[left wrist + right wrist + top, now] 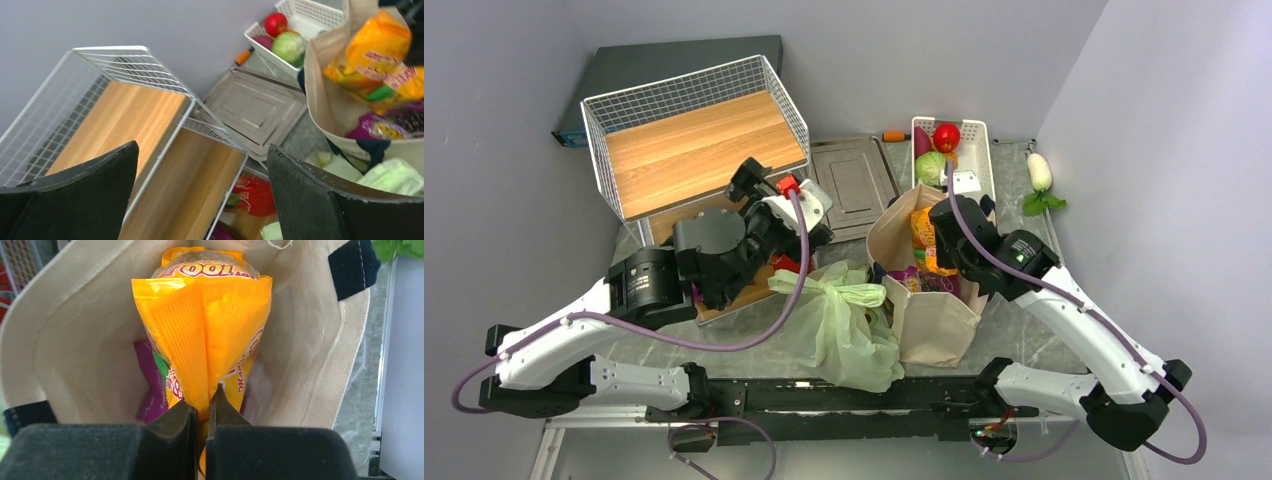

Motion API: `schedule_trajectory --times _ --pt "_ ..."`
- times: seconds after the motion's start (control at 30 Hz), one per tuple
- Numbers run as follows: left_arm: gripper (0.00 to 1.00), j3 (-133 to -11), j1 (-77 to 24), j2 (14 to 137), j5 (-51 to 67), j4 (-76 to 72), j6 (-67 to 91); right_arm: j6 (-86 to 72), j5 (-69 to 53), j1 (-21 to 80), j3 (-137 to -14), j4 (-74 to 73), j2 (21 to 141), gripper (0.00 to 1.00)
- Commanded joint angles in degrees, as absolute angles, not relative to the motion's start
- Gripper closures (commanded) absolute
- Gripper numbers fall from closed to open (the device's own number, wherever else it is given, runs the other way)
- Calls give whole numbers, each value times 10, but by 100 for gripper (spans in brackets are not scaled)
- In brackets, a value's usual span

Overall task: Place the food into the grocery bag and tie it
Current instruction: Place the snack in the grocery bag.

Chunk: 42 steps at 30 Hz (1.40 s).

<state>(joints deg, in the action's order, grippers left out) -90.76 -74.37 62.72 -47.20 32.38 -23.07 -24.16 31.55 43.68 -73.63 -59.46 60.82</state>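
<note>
Tightly, right tool (207, 407) pinching orange packet (200, 330) edge

Beige tote (936, 322) with orange snack packet (210, 340), wire basket (694, 145), grey tray (854, 182), white crate (977, 150)

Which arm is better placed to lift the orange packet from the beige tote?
Right: the right claw is shut on the orange packet inside the tote. The left claw stands open near the wire basket.
</note>
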Motion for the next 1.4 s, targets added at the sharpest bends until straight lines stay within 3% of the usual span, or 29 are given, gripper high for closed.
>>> schedule_trajectory --times 0.0,0.2,0.6,1.37 --pt "1 -924 -693 622 -304 388 -160 -225 290 396 -728 -517 614 100" --pt "1 -908 -632 633 -183 401 -139 -209 254 340 -719 -487 640 100" --pt "1 -849 -560 648 -90 351 -132 -192 187 222 -704 -427 717 100" --pt "1 -713 -546 601 -158 243 -126 -165 108 188 -782 -386 864 97"
